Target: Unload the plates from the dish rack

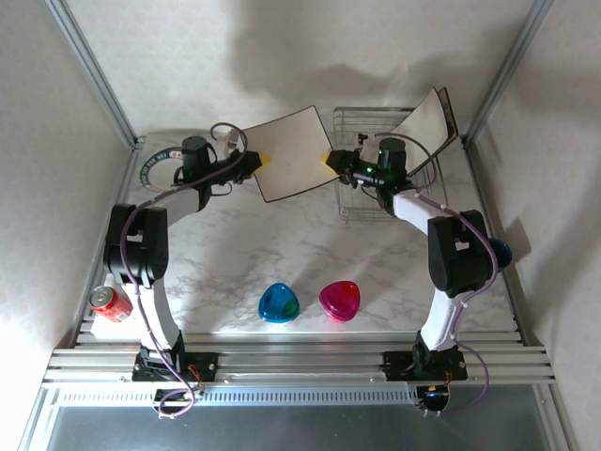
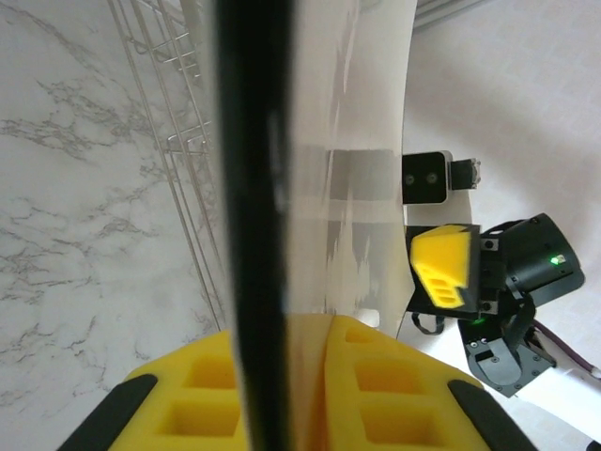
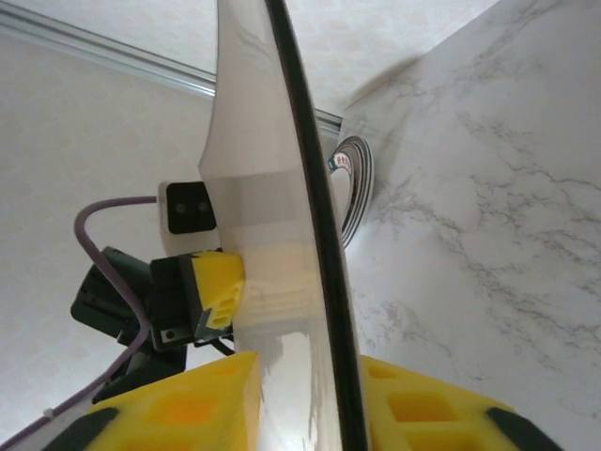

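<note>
Grippers first: the left gripper (image 1: 255, 162), upper left of centre, is clamped on the left edge of the large square cream plate (image 1: 293, 150), held in the air. The right gripper (image 1: 333, 162) straddles its right edge, can't tell if it's squeezing. The silver wire dish rack (image 1: 362, 205) sits upper right.

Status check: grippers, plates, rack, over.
Left gripper shut on square plate, held aloft. Right gripper straddles its opposite edge, grip unclear. Second square plate leans in dish rack. Round plates lie far left.
</note>
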Available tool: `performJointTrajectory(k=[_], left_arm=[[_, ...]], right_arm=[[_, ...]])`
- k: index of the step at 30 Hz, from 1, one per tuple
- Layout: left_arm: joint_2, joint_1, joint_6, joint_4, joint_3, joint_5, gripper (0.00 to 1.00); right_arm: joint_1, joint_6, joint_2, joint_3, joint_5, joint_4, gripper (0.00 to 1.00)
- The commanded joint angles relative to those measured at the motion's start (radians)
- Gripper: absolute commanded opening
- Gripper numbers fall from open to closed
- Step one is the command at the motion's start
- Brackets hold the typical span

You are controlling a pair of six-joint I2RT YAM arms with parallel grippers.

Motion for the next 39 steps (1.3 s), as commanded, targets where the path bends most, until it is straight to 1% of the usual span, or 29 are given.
performJointTrajectory(k=[1, 6, 9, 11, 13, 16, 19, 22, 24, 27, 28, 30, 33, 36, 39], left_arm=[[-0.004, -0.017, 0.001, 0.118, -0.006, 0.052, 0.00], [-0.010, -0.005, -0.034, 0.161, -0.013, 0.053, 0.00], [-0.019, 0.003, -0.039, 0.167, -0.017, 0.052, 0.00], [-0.024, 0.007, -0.044, 0.176, -0.021, 0.050, 0.00], [-0.028, 0.012, -0.053, 0.187, -0.023, 0.052, 0.00], [-0.036, 0.018, -0.063, 0.197, -0.024, 0.052, 0.00], [-0.049, 0.026, -0.066, 0.197, -0.026, 0.045, 0.00], [-0.072, 0.036, -0.067, 0.184, -0.034, 0.014, 0.00], [-0.090, 0.040, -0.061, 0.164, -0.042, -0.033, 0.00], [-0.121, 0.040, -0.074, 0.163, -0.067, -0.136, 0.00], [-0.133, 0.041, -0.082, 0.168, -0.081, -0.177, 0.00], [-0.155, 0.037, -0.102, 0.183, -0.110, -0.271, 0.00], [-0.178, 0.031, -0.139, 0.228, -0.157, -0.402, 0.00], [-0.190, 0.023, -0.199, 0.310, -0.216, -0.521, 0.00], [-0.192, 0.007, -0.272, 0.421, -0.283, -0.645, 0.00]], right_arm=[[0.021, -0.018, -0.013, 0.071, -0.010, 0.065, 0.42], [0.017, -0.052, -0.023, 0.084, 0.004, -0.005, 0.78], [0.014, -0.083, -0.038, 0.082, 0.019, -0.050, 0.93], [0.007, -0.103, -0.049, 0.085, 0.031, -0.089, 0.99], [0.003, -0.134, -0.060, 0.093, 0.042, -0.143, 0.99], [-0.003, -0.202, -0.079, 0.115, 0.076, -0.273, 0.99], [-0.012, -0.305, -0.108, 0.153, 0.140, -0.441, 0.99], [-0.025, -0.439, -0.131, 0.241, 0.226, -0.680, 0.99], [-0.033, -0.555, -0.134, 0.337, 0.330, -0.897, 0.99], [-0.047, -0.709, -0.117, 0.503, 0.518, -1.188, 0.99], [-0.053, -0.744, -0.109, 0.547, 0.567, -1.260, 0.99], [-0.060, -0.817, -0.090, 0.641, 0.709, -1.403, 0.99], [-0.073, -0.892, -0.060, 0.748, 0.865, -1.558, 0.99], [-0.088, -0.940, -0.033, 0.825, 0.961, -1.673, 0.99], [-0.108, -0.964, -0.035, 0.850, 1.006, -1.718, 0.99]])
